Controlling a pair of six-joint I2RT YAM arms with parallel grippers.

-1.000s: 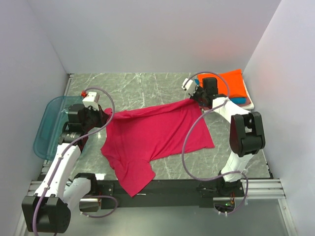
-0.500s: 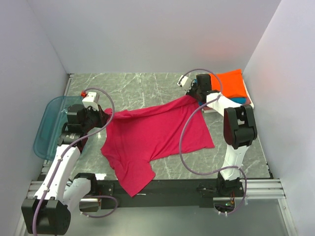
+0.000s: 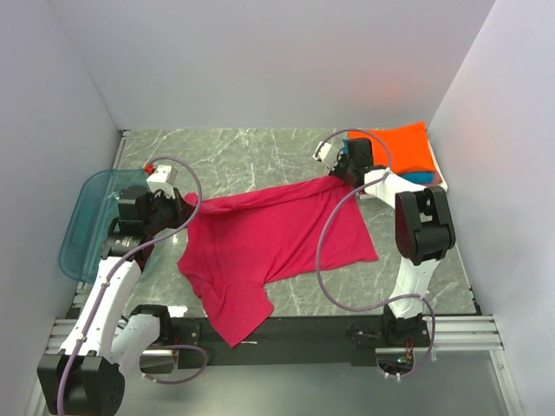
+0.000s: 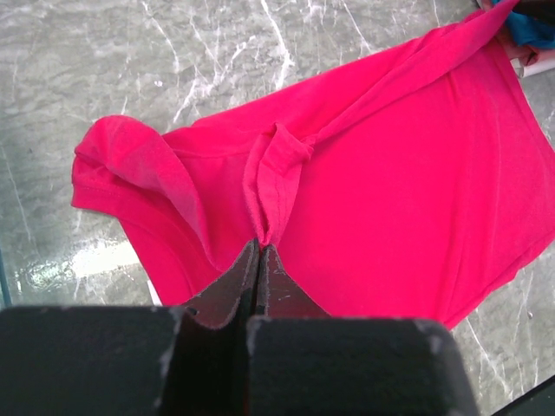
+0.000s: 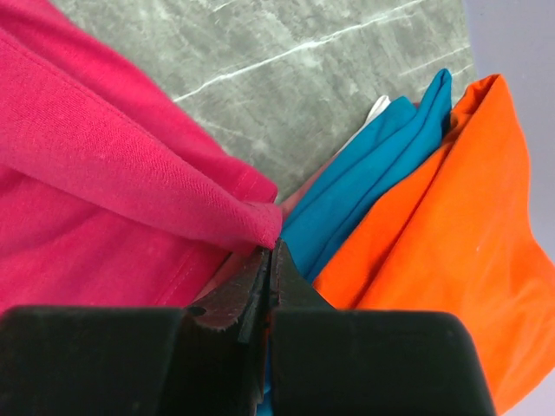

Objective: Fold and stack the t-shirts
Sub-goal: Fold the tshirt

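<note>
A magenta-red t-shirt [image 3: 269, 238] lies spread across the middle of the table, one sleeve hanging over the near edge. My left gripper [image 3: 185, 202] is shut on its left upper edge [image 4: 276, 178], pinching a fold of cloth. My right gripper [image 3: 340, 173] is shut on the shirt's far right corner [image 5: 251, 217], lifted a little, so the top edge stretches between the two. Just behind the right gripper sits a stack of folded t-shirts: orange [image 3: 406, 147] on top, teal-blue [image 5: 381, 165] beneath, with a pinkish and white edge [image 5: 375, 108] below.
A translucent blue plastic tray [image 3: 87, 221] rests at the table's left edge beside the left arm. White walls close in the left, back and right. A black rail [image 3: 295, 329] runs along the near edge under the hanging sleeve.
The right gripper shifted slightly with the shirt corner and came down a little. The shirt's top edge is pulled a little tauter. The left gripper has shifted only slightly.
</note>
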